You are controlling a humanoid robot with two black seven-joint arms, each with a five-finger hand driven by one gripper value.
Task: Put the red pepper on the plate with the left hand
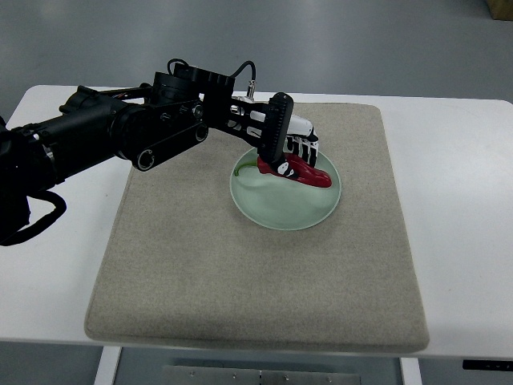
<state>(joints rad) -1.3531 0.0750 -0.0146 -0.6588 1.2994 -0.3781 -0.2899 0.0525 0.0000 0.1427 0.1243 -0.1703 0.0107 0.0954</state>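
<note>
While left arm reaches in across white tabletop [457,160], beige mat [264,273] carries whole scene. Pale green plate [276,210] sits on mat's upper middle. Left robot hand [295,151] over plate's far rim, fingers curled down onto red pepper [309,172]. Pepper already low on plate, far side, green stem pointing left. Likely light, smooth-skinned, slightly yielding, prone to roll; grip across thick mid-body looks safest, gentle squeeze. Release seems next. Right arm absent.

No legible text, label, brand, number or sign anywhere on any visible surface.
</note>
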